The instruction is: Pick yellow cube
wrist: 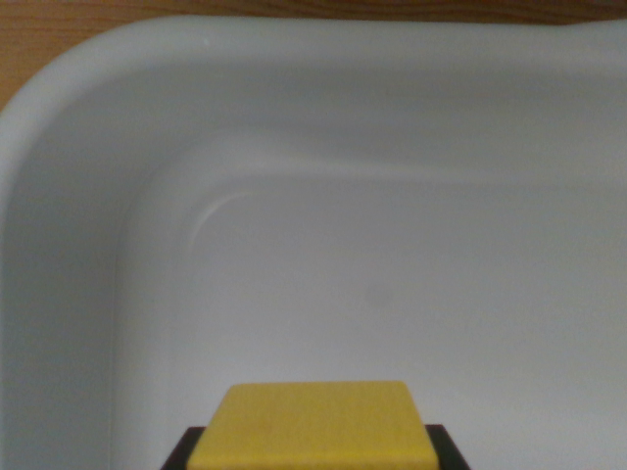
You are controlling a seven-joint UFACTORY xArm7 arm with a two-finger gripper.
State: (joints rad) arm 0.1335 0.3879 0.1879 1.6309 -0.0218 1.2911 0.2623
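Yellow square-topped cube [313, 426] sits nearest you, dark end effector [313, 452] parts flanking it left and right; grip state indeterminate. White plastic tub [88, 117] lies beyond.

You are looking into a tabletop test setup rather than any room you could name with confidence. Nearly the whole wrist view is filled by a plain white plastic bin [88, 196] with rounded corners and smooth, unmarked walls, the sort used to hold practice objects. Along the top edge and in the upper corner at the wrist view's left, you see a strip of wood-grain table [39, 39] under the bin. Nothing else of the surroundings shows, so home, lab or office cannot be told.
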